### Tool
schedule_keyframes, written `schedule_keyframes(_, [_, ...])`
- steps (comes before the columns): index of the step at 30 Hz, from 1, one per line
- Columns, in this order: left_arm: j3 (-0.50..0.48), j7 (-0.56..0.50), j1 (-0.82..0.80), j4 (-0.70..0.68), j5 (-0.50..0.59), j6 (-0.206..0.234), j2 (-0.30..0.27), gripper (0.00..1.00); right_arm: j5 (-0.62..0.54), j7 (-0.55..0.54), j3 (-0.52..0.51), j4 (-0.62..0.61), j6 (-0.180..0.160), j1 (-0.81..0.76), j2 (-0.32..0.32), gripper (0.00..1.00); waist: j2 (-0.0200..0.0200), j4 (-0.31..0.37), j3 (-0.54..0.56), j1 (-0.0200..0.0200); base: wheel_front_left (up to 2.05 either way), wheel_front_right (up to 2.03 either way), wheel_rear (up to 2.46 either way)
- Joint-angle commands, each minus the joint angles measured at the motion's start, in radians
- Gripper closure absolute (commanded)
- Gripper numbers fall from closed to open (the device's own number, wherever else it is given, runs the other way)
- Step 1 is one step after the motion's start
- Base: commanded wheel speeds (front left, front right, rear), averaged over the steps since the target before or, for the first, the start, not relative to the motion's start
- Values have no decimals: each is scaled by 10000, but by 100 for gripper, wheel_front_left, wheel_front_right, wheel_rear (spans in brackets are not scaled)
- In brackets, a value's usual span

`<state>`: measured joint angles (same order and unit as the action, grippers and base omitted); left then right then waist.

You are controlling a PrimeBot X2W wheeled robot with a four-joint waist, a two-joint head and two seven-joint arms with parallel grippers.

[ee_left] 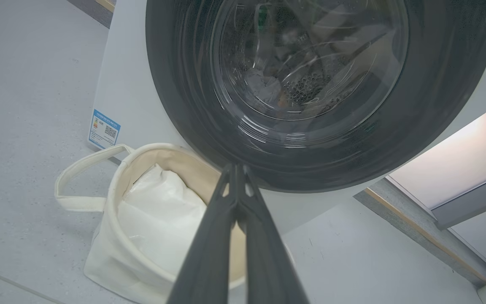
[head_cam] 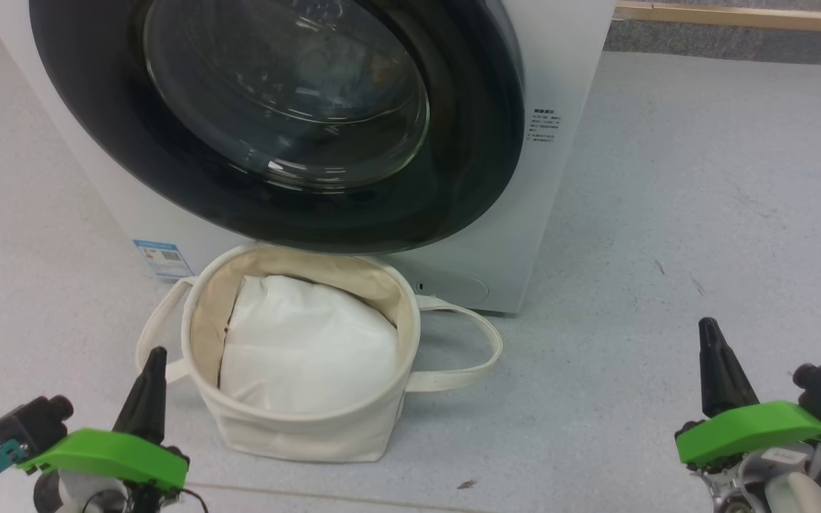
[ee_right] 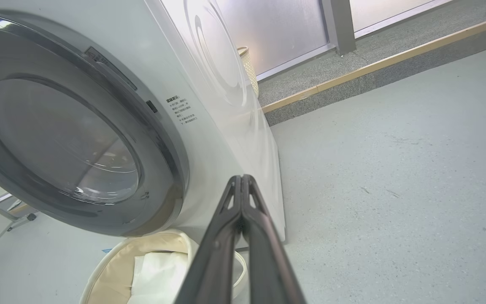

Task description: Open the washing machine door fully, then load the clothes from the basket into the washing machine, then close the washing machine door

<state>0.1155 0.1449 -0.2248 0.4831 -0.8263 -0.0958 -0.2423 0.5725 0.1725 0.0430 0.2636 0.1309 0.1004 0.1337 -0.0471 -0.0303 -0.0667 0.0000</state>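
The washing machine (head_cam: pixel 560 199) stands ahead with the washing machine door (head_cam: pixel 467 178) closed flat against its front. Through the glass in the left wrist view, a patch of pale cloth with an orange spot (ee_left: pixel 265 88) lies in the drum; I take it for the clothes. The basket (head_cam: pixel 311 434) sits on the floor just below the door and holds a plain white bundle (head_cam: pixel 303 349). My left gripper (head_cam: pixel 156 356) is shut and empty, left of the basket. My right gripper (head_cam: pixel 706 328) is shut and empty, far to the right over the floor.
A blue label (head_cam: pixel 162 258) is stuck low on the machine's front. Grey floor (head_cam: pixel 703 214) stretches to the right. A wooden strip (head_cam: pixel 738 16) edges a raised step behind. A woven bin (ee_right: pixel 249 67) stands behind the machine.
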Motion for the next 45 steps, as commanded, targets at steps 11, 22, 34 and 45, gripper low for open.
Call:
schedule_keyframes(11, [-485, -337, -126, -711, -1070, 92, 134, 100, 1406, -386, -270, -202, -1, 500, -71, 100, -5, 38, 29, 0, 0, 0, 0])
schedule_keyframes(22, [-723, -623, 7, -1021, -1926, 167, 362, 100, 2553, -696, -432, -130, -1, 525, -157, 100, -5, 73, 55, 0, 0, 0, 0])
schedule_keyframes(34, [-983, -935, 156, -1365, -2863, 251, 611, 100, 3815, -1028, -600, -52, -1, 552, -244, 100, -5, 111, 83, 0, 0, 0, 0])
schedule_keyframes(45, [-1200, -1196, 280, -1653, -3644, 322, 819, 100, 4875, -1299, -731, 13, -1, 574, -311, 100, -5, 143, 106, 0, 0, 0, 0])
